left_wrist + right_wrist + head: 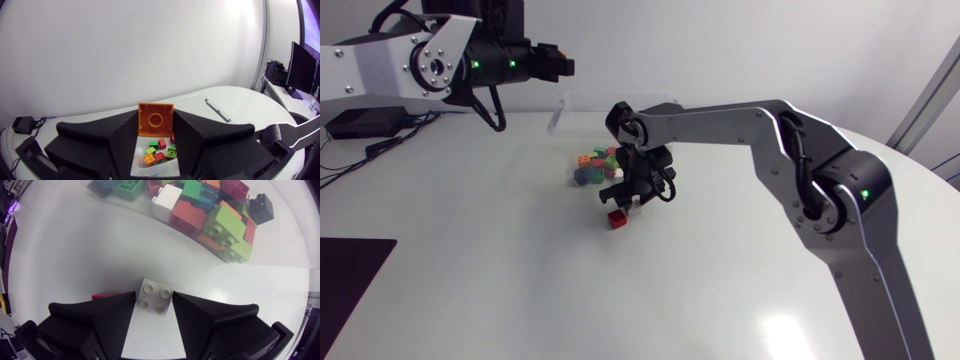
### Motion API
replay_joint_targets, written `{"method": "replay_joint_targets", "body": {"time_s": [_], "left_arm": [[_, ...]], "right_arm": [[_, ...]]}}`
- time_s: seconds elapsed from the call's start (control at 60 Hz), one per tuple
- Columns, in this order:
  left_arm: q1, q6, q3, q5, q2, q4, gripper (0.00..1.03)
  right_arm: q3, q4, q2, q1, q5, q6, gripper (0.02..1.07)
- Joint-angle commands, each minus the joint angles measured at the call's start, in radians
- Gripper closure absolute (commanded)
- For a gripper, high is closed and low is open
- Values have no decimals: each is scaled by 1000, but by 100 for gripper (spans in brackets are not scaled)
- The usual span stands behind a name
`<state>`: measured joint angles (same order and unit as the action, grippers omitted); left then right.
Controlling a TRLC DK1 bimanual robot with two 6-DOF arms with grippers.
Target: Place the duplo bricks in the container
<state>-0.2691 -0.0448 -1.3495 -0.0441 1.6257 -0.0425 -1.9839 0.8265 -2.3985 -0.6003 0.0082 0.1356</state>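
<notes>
While the head view can't settle it, wrist cameras do: left gripper pinches an orange brick, right gripper clamps a white brick near a red brick.

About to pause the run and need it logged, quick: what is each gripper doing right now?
left gripper: closed, holding the orange brick.
right gripper: closed, holding the white brick.
</notes>
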Motion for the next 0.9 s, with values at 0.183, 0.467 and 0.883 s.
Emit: {"method": "replay_joint_targets", "body": {"time_s": [0.183, 0.467, 0.883], "left_arm": [[-5, 36, -48, 16, 114, -42, 67], [-45, 34, -234, 33, 286, 18, 58], [-56, -162, -131, -36, 175, 222, 6]], "right_arm": [[5, 29, -28, -6, -1, 25, 75], [235, -67, 177, 23, 3, -1, 75], [376, -82, 503, 162, 16, -67, 75]]}}
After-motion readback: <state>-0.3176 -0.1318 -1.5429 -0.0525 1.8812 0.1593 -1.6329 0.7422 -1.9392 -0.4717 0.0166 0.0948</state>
